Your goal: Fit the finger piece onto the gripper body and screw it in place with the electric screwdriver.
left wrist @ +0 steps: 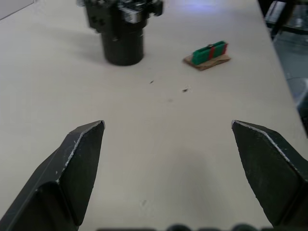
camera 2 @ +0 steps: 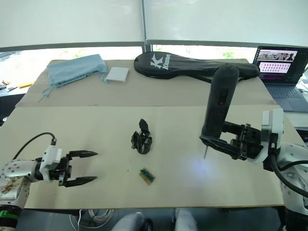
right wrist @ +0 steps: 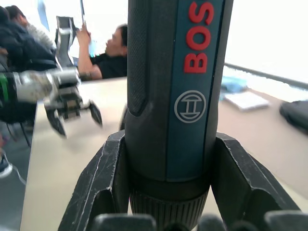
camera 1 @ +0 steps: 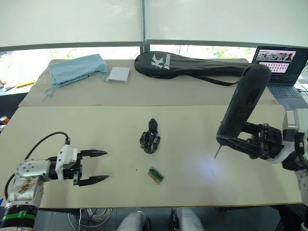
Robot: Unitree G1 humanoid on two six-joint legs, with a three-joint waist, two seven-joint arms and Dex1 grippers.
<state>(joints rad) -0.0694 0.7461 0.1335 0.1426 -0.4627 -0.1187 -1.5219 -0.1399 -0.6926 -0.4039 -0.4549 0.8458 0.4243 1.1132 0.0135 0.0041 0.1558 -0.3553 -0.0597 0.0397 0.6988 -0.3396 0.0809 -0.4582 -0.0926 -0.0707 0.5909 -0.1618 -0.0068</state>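
Gripper body (camera 1: 150, 139) upright at mid-table, finger piece seemingly already on it; our right gripper (camera 1: 239, 140) clamps the electric screwdriver (camera 1: 242, 108), so we should lower its bit squarely onto the screw, left gripper (camera 1: 100, 167) spread, empty

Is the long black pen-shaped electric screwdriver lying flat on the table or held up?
Held up. The right gripper is shut on the electric screwdriver, which stands nearly upright with its thin metal bit pointing down at the table.
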